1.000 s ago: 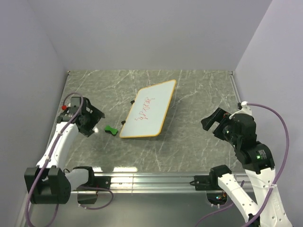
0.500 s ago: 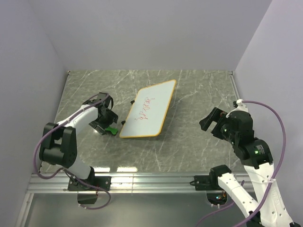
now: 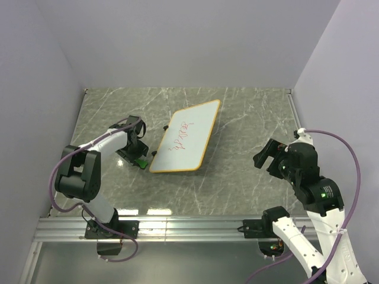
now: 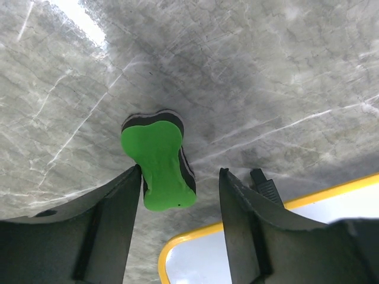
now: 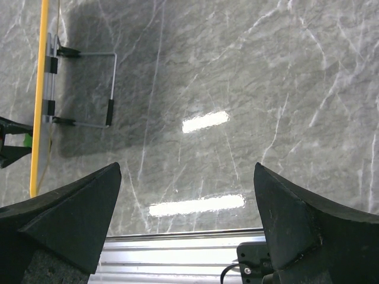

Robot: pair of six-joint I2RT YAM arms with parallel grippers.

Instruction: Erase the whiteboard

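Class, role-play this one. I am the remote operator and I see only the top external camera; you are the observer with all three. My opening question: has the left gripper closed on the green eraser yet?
Observer: No. The left wrist view shows the left gripper open, with the green eraser lying on the table between its fingers; a gap shows beside one finger.
Operator: Does the eraser touch the whiteboard?
Observer: No. In the left wrist view, bare table shows between the eraser and the board's yellow-framed corner.
Operator: And the right gripper?
Observer: The right wrist view shows it open, with nothing between its fingers.
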